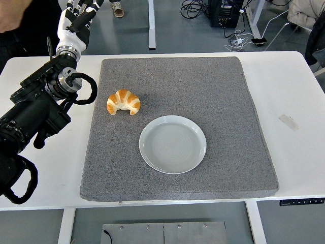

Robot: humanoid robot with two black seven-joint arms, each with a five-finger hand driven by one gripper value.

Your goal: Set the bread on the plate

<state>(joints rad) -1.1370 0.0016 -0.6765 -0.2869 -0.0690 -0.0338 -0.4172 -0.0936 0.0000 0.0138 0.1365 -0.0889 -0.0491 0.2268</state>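
Note:
A golden croissant (123,102) lies on the grey mat (223,91), left of centre, curved with its tips toward me. A pale round plate (172,163) rests empty on the mat, just right of and nearer than the croissant. My left arm comes in from the left edge and rises to the table's far left corner. Its white-and-black hand (80,11) is held high at the picture's top, well behind and left of the croissant, with relaxed fingers that hold nothing and tips cut off by the frame. The right arm does not show.
The mat covers most of the white table (294,86). A small strip of tape (288,122) lies on the table at the right. A person's shoe (118,8) and dark clothing (20,20) show beyond the far edge, with cables and equipment on the floor.

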